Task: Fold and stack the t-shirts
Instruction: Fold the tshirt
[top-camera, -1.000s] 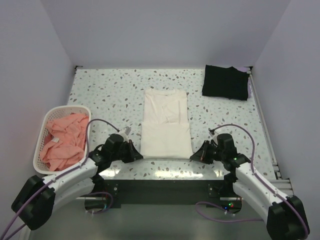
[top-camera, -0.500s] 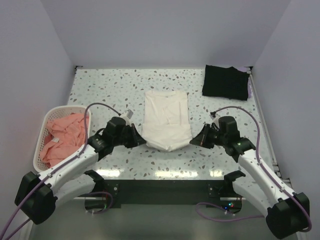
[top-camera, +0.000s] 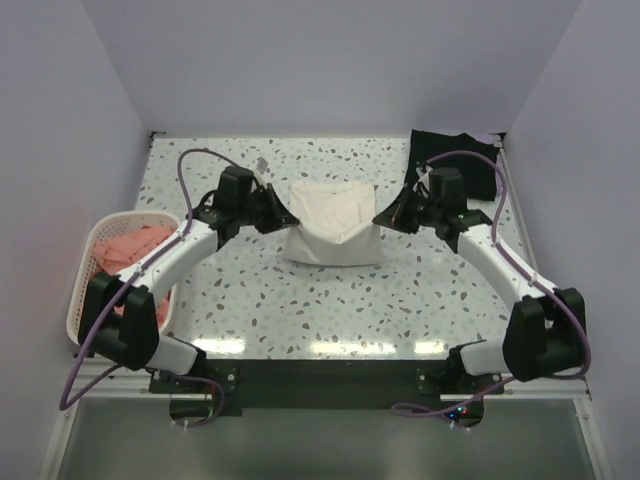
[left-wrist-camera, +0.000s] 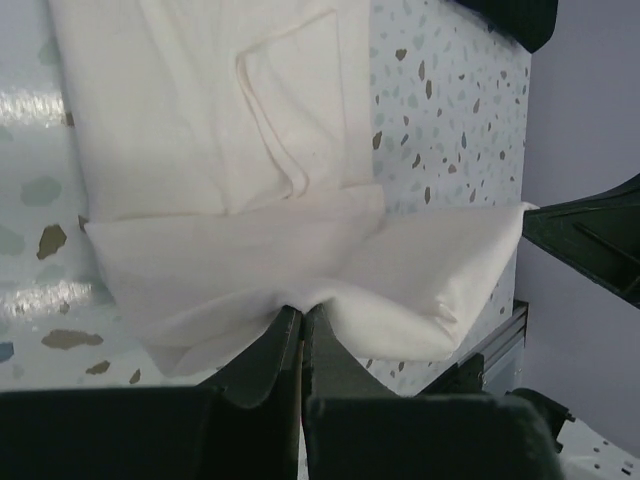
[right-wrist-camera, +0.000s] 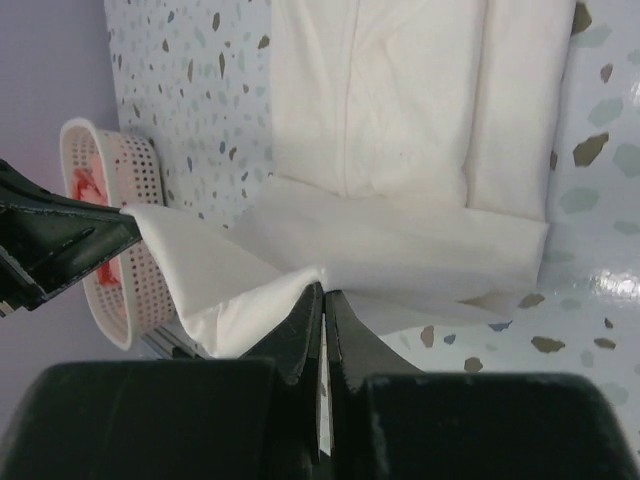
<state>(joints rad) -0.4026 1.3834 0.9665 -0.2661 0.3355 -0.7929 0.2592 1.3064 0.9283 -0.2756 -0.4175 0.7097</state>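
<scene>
On the table (top-camera: 330, 300), the middle t-shirt (top-camera: 330, 240) lies just toward 12 o'clock of centre, with its near part doubled up over the rest. The left gripper (left-wrist-camera: 302, 318) pinches that raised fold at the shirt's 9 o'clock side, and the right gripper (right-wrist-camera: 322, 298) pinches it at the 3 o'clock side. A folded t-shirt (top-camera: 440, 140) sits in the 1 o'clock corner, well apart. The basket (top-camera: 72, 300) stands at the 8 o'clock edge, with a heap of t-shirts (top-camera: 125, 245) inside it.
</scene>
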